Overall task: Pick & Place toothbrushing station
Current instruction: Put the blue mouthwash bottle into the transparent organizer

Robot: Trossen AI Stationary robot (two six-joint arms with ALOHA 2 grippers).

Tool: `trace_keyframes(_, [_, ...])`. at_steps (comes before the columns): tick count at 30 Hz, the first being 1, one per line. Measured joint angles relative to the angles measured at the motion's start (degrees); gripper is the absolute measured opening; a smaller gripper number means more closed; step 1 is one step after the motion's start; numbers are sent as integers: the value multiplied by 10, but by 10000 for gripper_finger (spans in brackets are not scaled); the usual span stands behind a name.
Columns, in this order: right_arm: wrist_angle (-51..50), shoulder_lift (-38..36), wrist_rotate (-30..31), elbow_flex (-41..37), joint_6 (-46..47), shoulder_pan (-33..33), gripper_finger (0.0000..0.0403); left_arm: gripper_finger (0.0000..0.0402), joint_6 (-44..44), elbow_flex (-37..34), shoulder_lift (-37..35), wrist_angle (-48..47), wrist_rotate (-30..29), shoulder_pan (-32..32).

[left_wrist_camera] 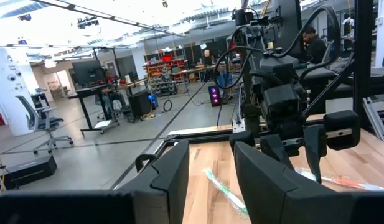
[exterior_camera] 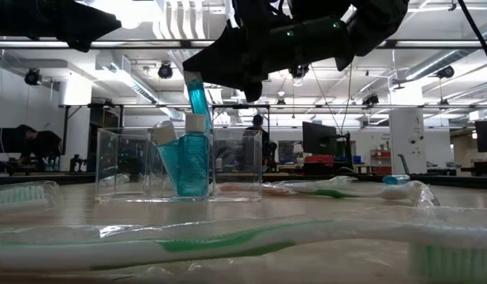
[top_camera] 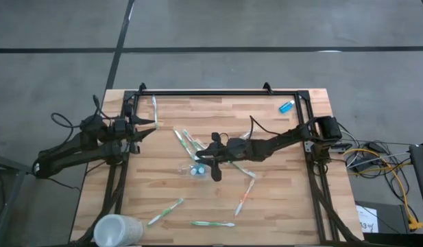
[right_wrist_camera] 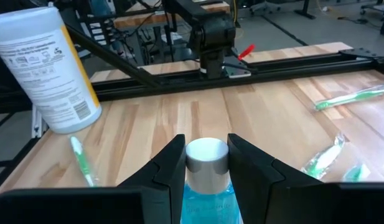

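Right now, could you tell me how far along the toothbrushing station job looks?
Partly done, I'd judge. Two blue tubes already stand in the clear holder. In hand: the right gripper is shut on a third blue tube just above the holder. Left: several toothbrushes lie loose on the table, and another blue tube lies at its far right corner. The left gripper waits open at the table's left edge.

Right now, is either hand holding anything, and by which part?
The right hand holds a small blue tube by its white cap, above the clear holder. The left hand holds nothing.
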Motion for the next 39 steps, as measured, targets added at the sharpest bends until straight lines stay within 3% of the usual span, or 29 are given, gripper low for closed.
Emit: trace_keyframes(39, [-7,0,-18,4,-2,0,108,133,0,0,0,0,0,0])
